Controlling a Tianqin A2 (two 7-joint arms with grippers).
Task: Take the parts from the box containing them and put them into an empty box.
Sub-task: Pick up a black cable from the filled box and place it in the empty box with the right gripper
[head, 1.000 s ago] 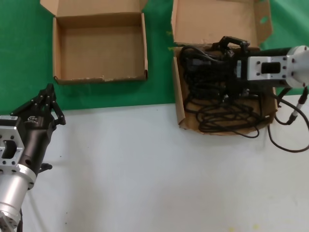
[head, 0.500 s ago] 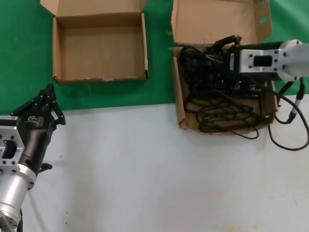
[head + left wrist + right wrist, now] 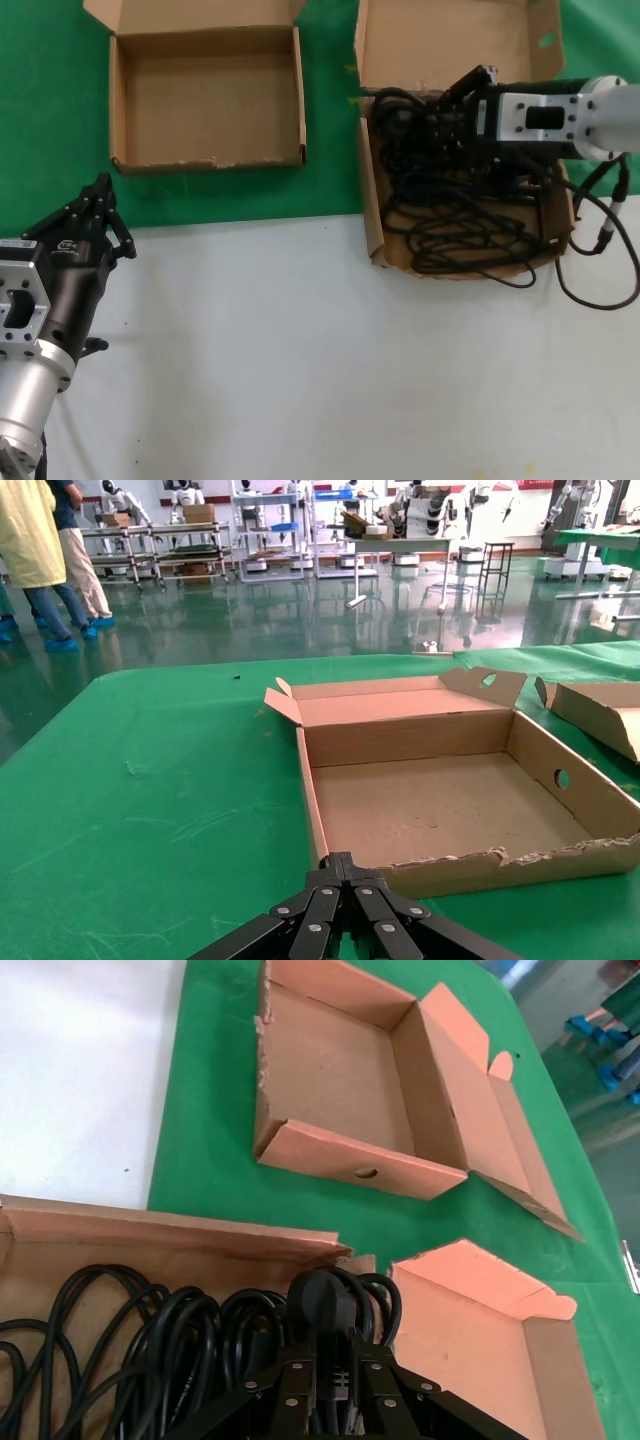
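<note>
One cord bundle (image 3: 440, 215) apparently lies crosswise under right gripper (image 3: 440, 110).

Glossy green floor (image 3: 330, 620), metal shelving racks (image 3: 160, 550), white tabletop (image 3: 330, 350)

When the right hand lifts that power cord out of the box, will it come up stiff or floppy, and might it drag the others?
Probably floppy: the cords lie in loose drooping loops. The right hand grips a moulded plug, so the rest would likely dangle. The loops overlap in the bigger box, so neighbours may snag and follow.
</note>
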